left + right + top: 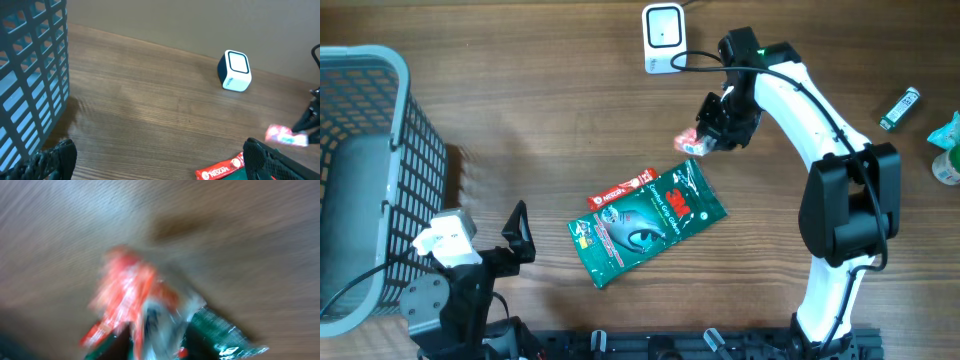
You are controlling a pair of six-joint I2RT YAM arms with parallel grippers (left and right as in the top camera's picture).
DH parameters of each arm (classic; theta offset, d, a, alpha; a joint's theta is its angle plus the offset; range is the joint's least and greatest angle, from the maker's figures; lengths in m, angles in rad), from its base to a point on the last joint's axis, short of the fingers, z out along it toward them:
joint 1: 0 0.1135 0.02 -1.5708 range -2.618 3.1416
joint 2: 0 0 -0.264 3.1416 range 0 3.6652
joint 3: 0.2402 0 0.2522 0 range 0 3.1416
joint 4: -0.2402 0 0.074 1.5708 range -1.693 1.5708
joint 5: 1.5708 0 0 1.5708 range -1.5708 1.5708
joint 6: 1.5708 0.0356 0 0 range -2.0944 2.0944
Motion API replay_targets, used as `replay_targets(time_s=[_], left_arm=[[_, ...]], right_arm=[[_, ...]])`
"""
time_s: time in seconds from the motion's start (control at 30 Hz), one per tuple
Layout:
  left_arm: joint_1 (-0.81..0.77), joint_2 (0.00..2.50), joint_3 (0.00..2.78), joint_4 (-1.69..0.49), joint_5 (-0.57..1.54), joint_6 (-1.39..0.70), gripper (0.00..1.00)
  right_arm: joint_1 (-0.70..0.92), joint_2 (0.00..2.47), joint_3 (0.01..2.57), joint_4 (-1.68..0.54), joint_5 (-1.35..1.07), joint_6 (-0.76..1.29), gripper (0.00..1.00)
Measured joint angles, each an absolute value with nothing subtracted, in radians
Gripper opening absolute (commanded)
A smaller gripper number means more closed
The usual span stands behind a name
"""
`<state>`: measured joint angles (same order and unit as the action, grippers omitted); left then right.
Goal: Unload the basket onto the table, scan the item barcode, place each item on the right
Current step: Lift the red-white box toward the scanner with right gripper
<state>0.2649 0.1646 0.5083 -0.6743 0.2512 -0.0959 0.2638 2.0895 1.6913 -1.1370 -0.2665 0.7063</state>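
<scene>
Right arm (820, 130): glossy white curved links, bulky black joint housings (845, 205), small green light (777, 47) near wrist, thin black cable (812, 97) along white link. Right pincer (708, 138): black. Left arm (470, 295): black, white boxy block (445, 235) on top, grey bracket (420, 305) at side, loose black lead (355, 288). Left pincer (160, 162): black fingers (50, 161), rough knurled texture.

Tabletop (540, 130) was brown with fine wood grain; basket (420, 170) was grey-blue in an open grid; scanner (663, 35) was white-faced with a dark blue side. Flat packet (645, 222) was dark green with white print and a red logo. Stick sachet (620, 188) was red with white lettering, small wrapper (689, 143) pink-red and white.
</scene>
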Motion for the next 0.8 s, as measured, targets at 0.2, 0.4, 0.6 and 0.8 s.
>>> replay_targets(time_s=[0.2, 0.4, 0.6, 0.8], left_arm=[[0.265, 0.165, 0.508, -0.674, 0.251, -0.096, 1.00], [0.265, 0.165, 0.508, -0.675, 0.251, -0.096, 1.00], [0.265, 0.165, 0.508, -0.675, 0.251, -0.096, 1.00], [0.265, 0.165, 0.508, -0.675, 0.251, -0.096, 1.00]], right_arm=[[0.264, 2.089, 1.651, -1.056, -0.082, 0.706, 0.79], [0.264, 2.089, 1.556, -1.008, -0.061, 0.756, 0.67], [0.264, 2.089, 1.554, -0.948, -0.043, 0.773, 0.55], [0.264, 2.085, 1.475, -0.880, -0.046, 0.802, 0.32]])
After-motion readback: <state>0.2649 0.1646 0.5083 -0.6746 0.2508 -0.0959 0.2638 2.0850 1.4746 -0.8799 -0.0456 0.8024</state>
